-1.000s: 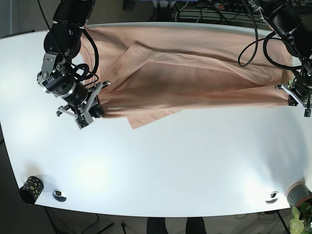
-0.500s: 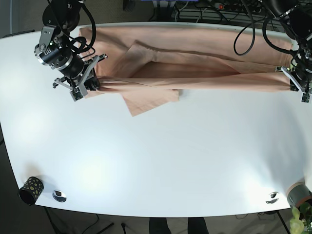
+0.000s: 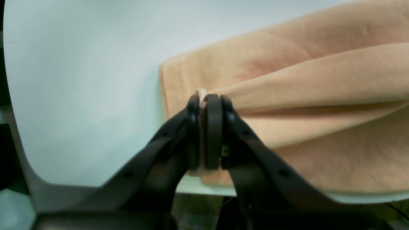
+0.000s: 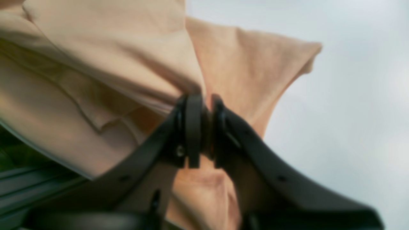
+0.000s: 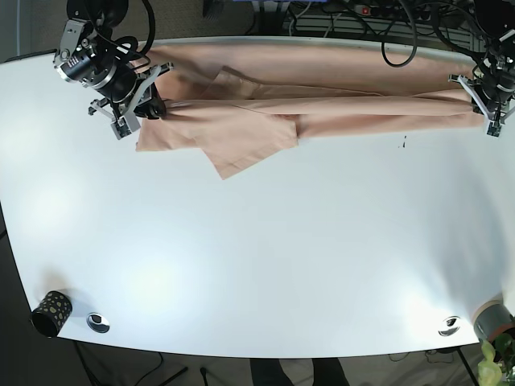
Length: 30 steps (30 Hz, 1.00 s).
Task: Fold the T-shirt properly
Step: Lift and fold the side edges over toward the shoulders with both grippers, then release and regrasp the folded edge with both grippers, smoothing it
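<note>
1. The left gripper (image 3: 206, 134) is clamped on a pinch of the T-shirt (image 3: 319, 95), its black jaws pressed together with a sliver of peach fabric showing between them, right at the stitched hem corner of the cloth
2. From that pinch a thick rolled fold runs away across the left wrist view, lying over a flatter layer of the same fabric that rests on the white table (image 3: 80, 80) near its rounded edge
3. The right gripper (image 4: 200, 131) is likewise closed on the T-shirt (image 4: 111, 64), its jaws nearly meeting on bunched cloth; the right wrist view is blurred, so the exact seam it holds cannot be told
4. Beside this grip one flap of fabric sticks out to a pointed corner against the pale tabletop (image 4: 351, 95), while layered folds spread to the other side
5. In the base view the T-shirt (image 5: 322, 96) stretches as a long narrow band along the far edge of the table (image 5: 265, 265), between the right gripper (image 5: 143, 103) at one end and the left gripper (image 5: 488, 103) at the other
6. A sleeve flap (image 5: 249, 145) juts from the band toward the near side, close to the right gripper
</note>
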### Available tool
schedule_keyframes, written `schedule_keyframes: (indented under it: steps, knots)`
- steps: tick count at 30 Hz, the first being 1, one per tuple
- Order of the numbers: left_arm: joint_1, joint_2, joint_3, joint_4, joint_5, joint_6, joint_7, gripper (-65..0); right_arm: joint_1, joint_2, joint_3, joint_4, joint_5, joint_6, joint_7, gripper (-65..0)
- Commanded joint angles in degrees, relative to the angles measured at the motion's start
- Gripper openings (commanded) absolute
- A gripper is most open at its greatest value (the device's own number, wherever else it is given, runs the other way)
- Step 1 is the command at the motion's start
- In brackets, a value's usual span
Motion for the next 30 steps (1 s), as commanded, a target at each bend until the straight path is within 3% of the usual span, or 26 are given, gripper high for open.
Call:
schedule_keyframes:
  steps: [1,6,9,14,18,30]
  knots:
    - [-0.3,-1.4,0.7,-1.5,-0.2,0.3,-0.7,-64.2,0.0,0.7,0.5,-0.5,0.6,-0.05,0.9,-51.0]
    - [-0.4,-3.5,3.1,-4.7,-0.5,0.3,-0.7,-39.3,-0.1,0.7,0.6,-0.9,0.6,-0.05,0.9,-27.0]
    - [-0.4,-3.5,3.5,-3.3,-0.7,0.3,-0.7,-31.7,-0.1,0.7,0.6,0.4,1.2,-0.05,0.9,-21.1]
    - [-0.5,-3.2,3.3,2.2,-1.0,0.3,-0.7,-33.1,0.6,0.3,0.1,2.4,2.1,-0.05,0.9,-21.2]
    - [-0.4,-3.1,3.5,4.2,-4.9,0.3,-0.7,-33.1,2.2,0.2,-0.3,1.6,6.3,-0.05,0.2,-21.2]
    - [2.2,-1.3,3.7,-2.0,-5.6,0.3,-0.8,-33.2,3.9,0.2,-10.5,-5.2,7.6,-0.05,-0.2,-21.4]
